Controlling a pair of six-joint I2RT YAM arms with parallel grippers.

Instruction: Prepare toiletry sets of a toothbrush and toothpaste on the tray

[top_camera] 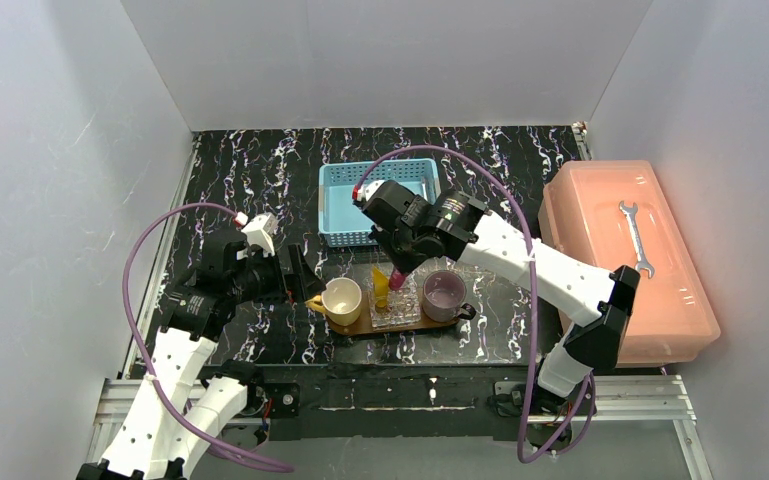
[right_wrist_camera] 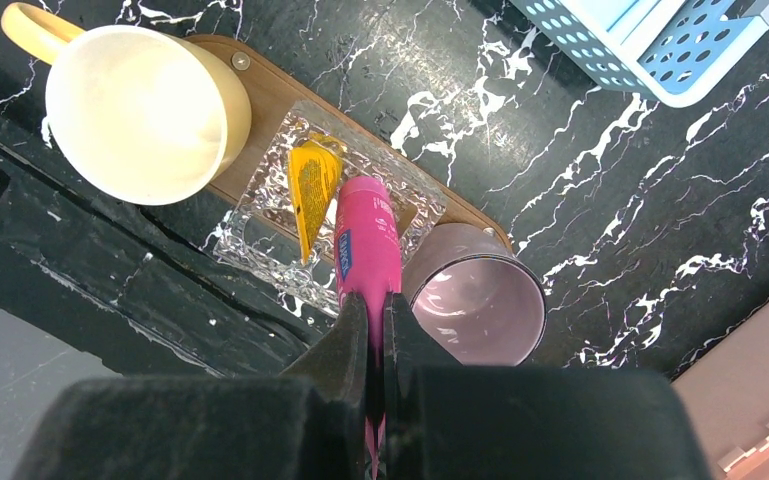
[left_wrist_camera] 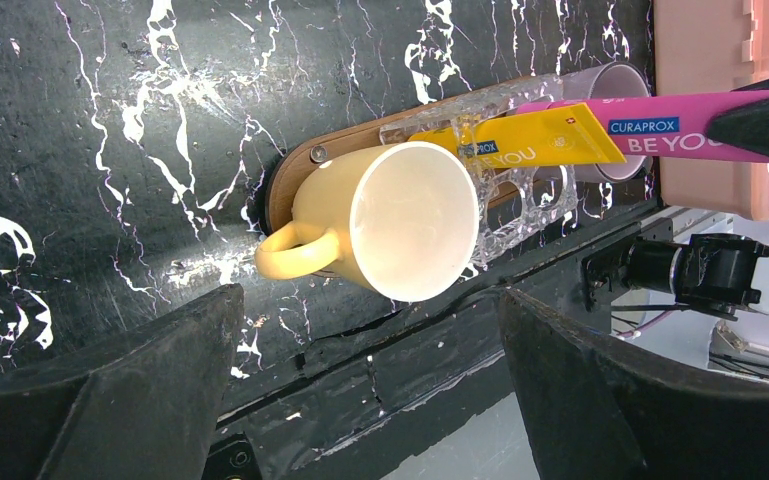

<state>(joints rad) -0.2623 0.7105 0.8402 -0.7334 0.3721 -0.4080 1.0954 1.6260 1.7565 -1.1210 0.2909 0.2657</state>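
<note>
Resting on a black table (top_camera: 260, 180) between white walls (top_camera: 390, 60): one tray (right_wrist_camera: 265, 85), three vessels (top_camera: 342, 300), two tubes (right_wrist_camera: 312, 185). Right gripper (right_wrist_camera: 375, 300) pinches the pink tube (right_wrist_camera: 367, 240); left gripper (left_wrist_camera: 368, 310) gapes empty

Three vessels are set in a row on the tray (right_wrist_camera: 265, 95): a mug (top_camera: 342, 300) at its left end, a dish (top_camera: 400, 312) in the middle, a cup (top_camera: 444, 293) at its right end. One toothpaste tube (top_camera: 380, 285) is leaned in the dish; a second tube (right_wrist_camera: 365, 250) reaches into it just to the right. A basket (top_camera: 345, 238) is placed behind the tray. A box (top_camera: 680, 300) is found well to the tray's right, with a wrench (top_camera: 637, 235) laid on it.
</note>
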